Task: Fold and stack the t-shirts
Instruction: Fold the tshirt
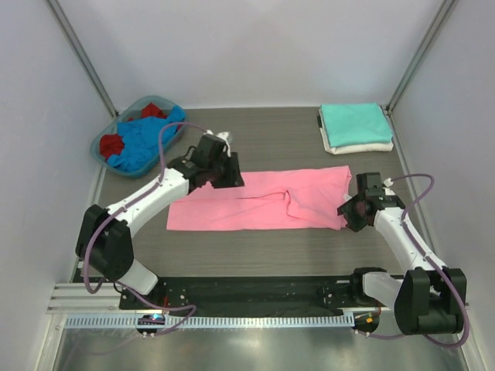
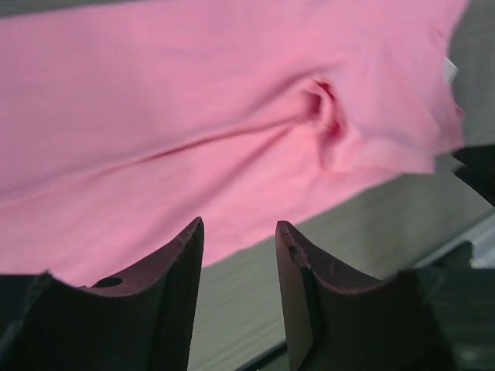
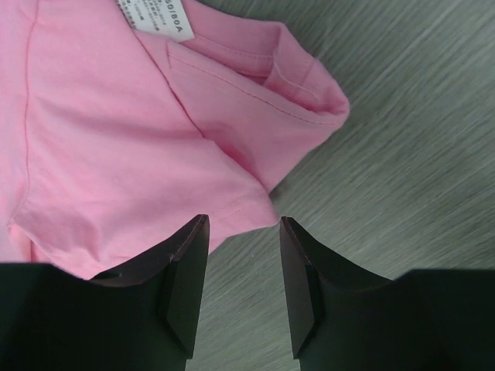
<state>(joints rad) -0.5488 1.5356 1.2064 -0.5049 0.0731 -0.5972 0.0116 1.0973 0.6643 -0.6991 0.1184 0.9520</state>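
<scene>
A bright pink soft cloth t-shirt point(image 1: 259, 199) is lying spread lengthwise across the middle of the dark grey wood-grain table point(image 1: 271, 251), with a raised crease running through its centre. The left two-finger gripper point(image 2: 238, 228) is hanging over the shirt just left of its middle, its dark fingers standing partly apart and gripping nothing. The right two-finger gripper point(image 3: 244, 224) is hovering at the shirt's right end, just beside a folded-over sleeve near a white printed label point(image 3: 155, 17); its fingers are likewise parted and empty. At the far right corner a folded teal t-shirt point(image 1: 354, 122) is sitting on top of a folded white t-shirt point(image 1: 360, 146). At the far left, a blue-rimmed plastic basket point(image 1: 99, 145) is holding a crumpled blue t-shirt point(image 1: 143, 143) and a red t-shirt point(image 1: 113, 144).
</scene>
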